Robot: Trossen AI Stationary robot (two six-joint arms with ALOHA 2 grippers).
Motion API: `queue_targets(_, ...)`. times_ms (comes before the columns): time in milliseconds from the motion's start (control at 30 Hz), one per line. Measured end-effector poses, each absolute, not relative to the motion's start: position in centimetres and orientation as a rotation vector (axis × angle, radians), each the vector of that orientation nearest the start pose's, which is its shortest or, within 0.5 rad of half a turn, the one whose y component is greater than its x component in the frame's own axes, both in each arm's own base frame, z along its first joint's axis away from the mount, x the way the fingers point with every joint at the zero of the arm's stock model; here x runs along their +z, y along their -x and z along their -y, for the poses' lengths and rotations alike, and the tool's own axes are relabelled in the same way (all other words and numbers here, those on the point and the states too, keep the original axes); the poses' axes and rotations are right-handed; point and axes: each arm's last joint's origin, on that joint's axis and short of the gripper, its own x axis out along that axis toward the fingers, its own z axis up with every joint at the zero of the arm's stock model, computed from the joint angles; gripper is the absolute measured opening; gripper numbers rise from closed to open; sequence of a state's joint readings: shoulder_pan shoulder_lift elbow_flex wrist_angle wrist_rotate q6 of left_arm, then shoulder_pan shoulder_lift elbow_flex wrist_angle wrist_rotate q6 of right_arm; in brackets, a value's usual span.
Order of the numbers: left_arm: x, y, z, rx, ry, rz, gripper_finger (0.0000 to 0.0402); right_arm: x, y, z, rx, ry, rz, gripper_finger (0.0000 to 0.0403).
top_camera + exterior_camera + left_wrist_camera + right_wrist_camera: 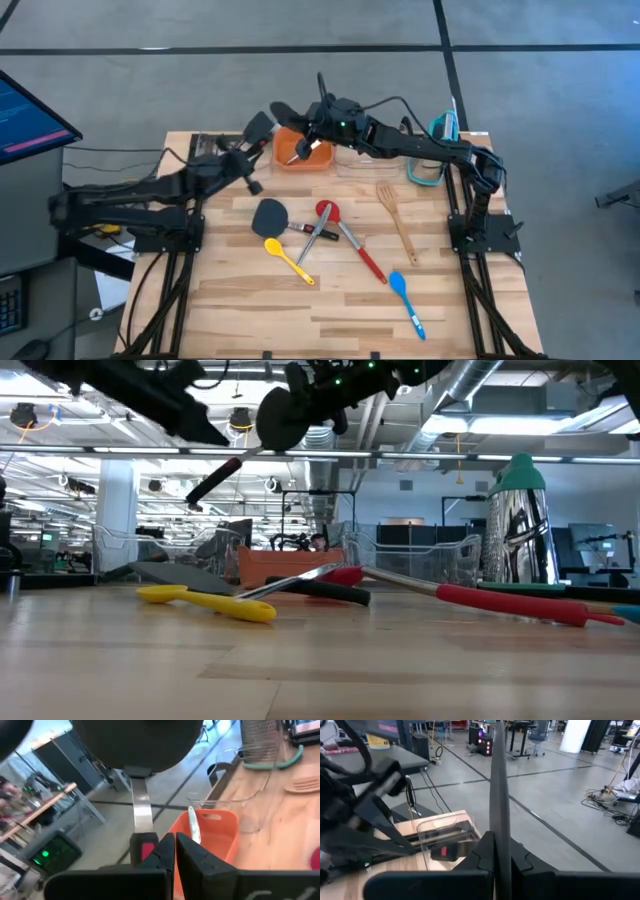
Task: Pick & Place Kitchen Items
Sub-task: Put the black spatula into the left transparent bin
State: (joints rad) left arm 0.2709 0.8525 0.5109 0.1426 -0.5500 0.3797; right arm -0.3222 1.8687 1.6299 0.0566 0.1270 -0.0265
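Dark fingers of your left gripper (175, 854) are pressed flat together, above the table's (480, 310) far edge, left of the orange bin (305, 158). The held spatula's red-and-black handle sits just beside them, and you cannot tell whether it touches. That held spatula (284, 110) hangs in the air over the bin's far-left corner. Your right gripper (500, 851) is clamped on its black head.

On the middle of the table, from left to right, lie a second black spatula (270, 215), a yellow spoon (288, 258), a red spoon (350, 240) and a wooden fork (397, 215). A blue spoon (407, 298) lies toward the near right corner.

Only the right wrist view shows the head edge-on between the jaws. The left wrist view shows the spatula's metal neck, and a pale utensil lying inside the bin. The low view alone shows the spatula well clear of the table.
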Motion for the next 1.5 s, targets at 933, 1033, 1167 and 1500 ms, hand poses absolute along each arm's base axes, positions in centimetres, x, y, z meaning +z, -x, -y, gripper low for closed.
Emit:
queue_targets(933,23.1,-18.5,-7.1,0.925,-0.471,-0.298,0.0135,34.3,-42.6,12.8,-0.442,0.080,-0.163,0.0000)
queue_targets(1033,23.1,-19.1,-7.5,0.946,-0.481,-0.260,0.0160,34.3,-42.6,12.9,-0.449,0.081,-0.159,0.0000)
queue_targets(1167,23.3,-19.8,-7.8,0.969,-0.531,-0.218,0.0174,34.2,-42.6,12.8,-0.437,0.079,-0.169,0.0000)
queue_targets(1500,23.6,-22.3,-9.4,1.041,-0.534,-0.273,0.0159,34.3,-42.9,11.8,-0.414,0.107,-0.170,0.0000)
